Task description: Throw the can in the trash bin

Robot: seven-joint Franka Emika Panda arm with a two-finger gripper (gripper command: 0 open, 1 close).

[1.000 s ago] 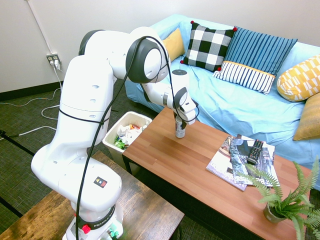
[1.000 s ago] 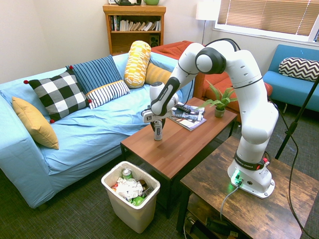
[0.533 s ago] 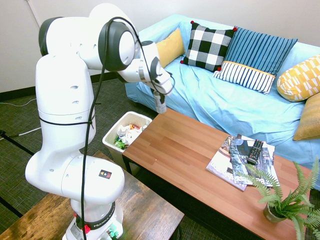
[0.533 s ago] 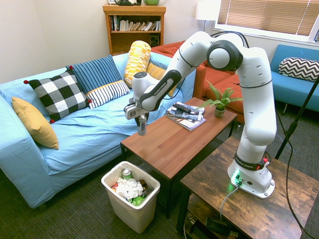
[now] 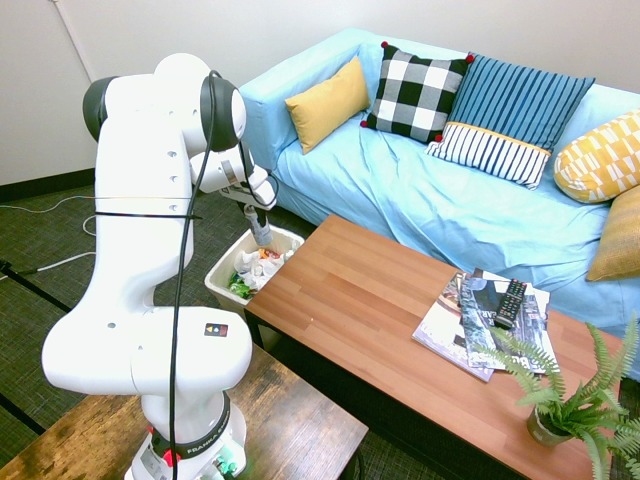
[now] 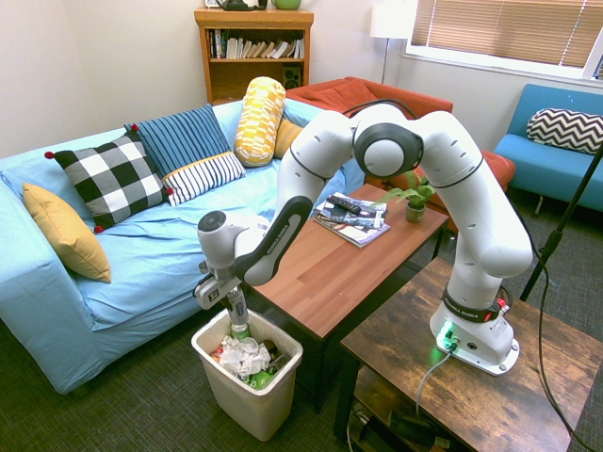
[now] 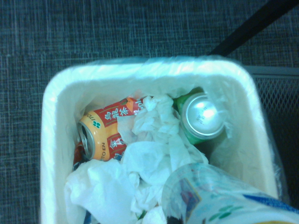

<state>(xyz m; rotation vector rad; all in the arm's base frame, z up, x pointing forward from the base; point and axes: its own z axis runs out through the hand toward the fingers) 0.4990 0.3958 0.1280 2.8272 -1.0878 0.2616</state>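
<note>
"Where has the can (image 5: 261, 233) got to?"

"It's at the trash bin (image 6: 250, 410), held above the litter on the sofa side of the opening. It leans, with its lower end pointing down toward the bin. I can't tell whether that end is below the rim."

"And the gripper (image 6: 230, 298)?"

"Closed on the can, with the fingers only as far apart as its body. The arm reaches over from the side table, and the gripper tilts along with the can."

"What's in the bin?"

"White crumpled tissue (image 7: 156, 140) in the middle, an orange-and-red can (image 7: 105, 130) on its side against one wall, and a green can (image 7: 203, 116) with its silver end up near a corner. There's a clear liner too."

"Where does the bin stand?"

"On the floor, just beside one short edge of the wooden tabletop (image 5: 340, 290). The blue-covered sofa (image 5: 420, 200) runs along one long edge."

"Anything on that tabletop?"

"Toward the end away from the bin, magazines (image 5: 470, 330) lie overlapping, with a black remote (image 5: 510, 304) on top. A potted fern (image 5: 548, 425) stands nearer that far end, by the long edge away from the sofa."
</note>
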